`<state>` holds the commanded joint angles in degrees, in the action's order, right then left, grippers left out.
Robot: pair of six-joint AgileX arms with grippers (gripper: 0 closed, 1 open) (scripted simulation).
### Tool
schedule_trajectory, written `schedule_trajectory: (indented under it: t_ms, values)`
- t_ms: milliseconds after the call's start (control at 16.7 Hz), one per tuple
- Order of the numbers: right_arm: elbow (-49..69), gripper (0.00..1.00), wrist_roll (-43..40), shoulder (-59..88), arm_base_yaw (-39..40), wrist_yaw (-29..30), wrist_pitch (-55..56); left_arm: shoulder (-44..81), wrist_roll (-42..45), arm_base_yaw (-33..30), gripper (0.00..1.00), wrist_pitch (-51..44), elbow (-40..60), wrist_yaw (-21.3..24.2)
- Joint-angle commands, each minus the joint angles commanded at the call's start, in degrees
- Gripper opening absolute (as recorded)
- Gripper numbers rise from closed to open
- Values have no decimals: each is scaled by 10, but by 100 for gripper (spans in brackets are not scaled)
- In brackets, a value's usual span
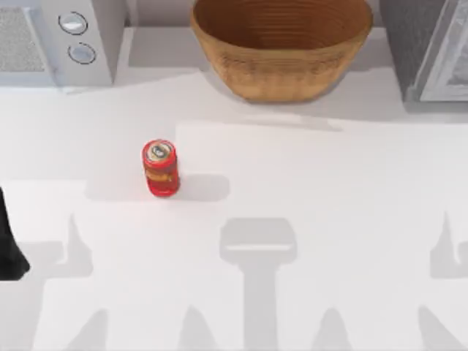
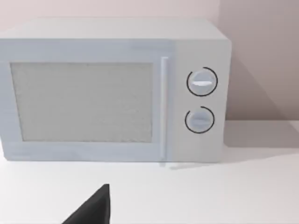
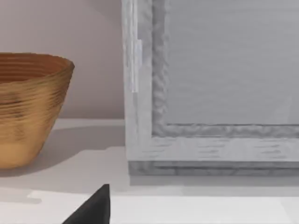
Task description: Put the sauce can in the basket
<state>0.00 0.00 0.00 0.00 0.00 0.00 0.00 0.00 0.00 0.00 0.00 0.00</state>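
The sauce can (image 1: pixel 161 169) stands upright on the white table, left of centre, red with an orange band and a silver top. The basket (image 1: pixel 281 55), big and woven in tan wicker, sits at the back middle against the wall; its side wall also appears in the right wrist view (image 3: pixel 28 107). My left arm (image 1: pixel 9 248) is a dark shape at the table's left edge, well away from the can. A black part of my left gripper (image 2: pixel 93 210) faces the microwave. A black part of my right gripper (image 3: pixel 93 210) is low over the table near the basket's right side.
A white microwave (image 1: pixel 66 36) with two dials stands at the back left, seen head-on in the left wrist view (image 2: pixel 112 88). A grey appliance (image 1: pixel 431 44) stands at the back right, close in the right wrist view (image 3: pixel 210 84). Open tabletop lies between can and basket.
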Motion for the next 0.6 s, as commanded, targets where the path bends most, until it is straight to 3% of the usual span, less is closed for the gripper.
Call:
schedule_trajectory:
  t_ms: [300,600]
  values:
    - [0,100,0,0,0,0,0,23,15,-3,100,-5,6,10]
    - [0,100,0,0,0,0,0,157,108,-12,100,-29,50,65]
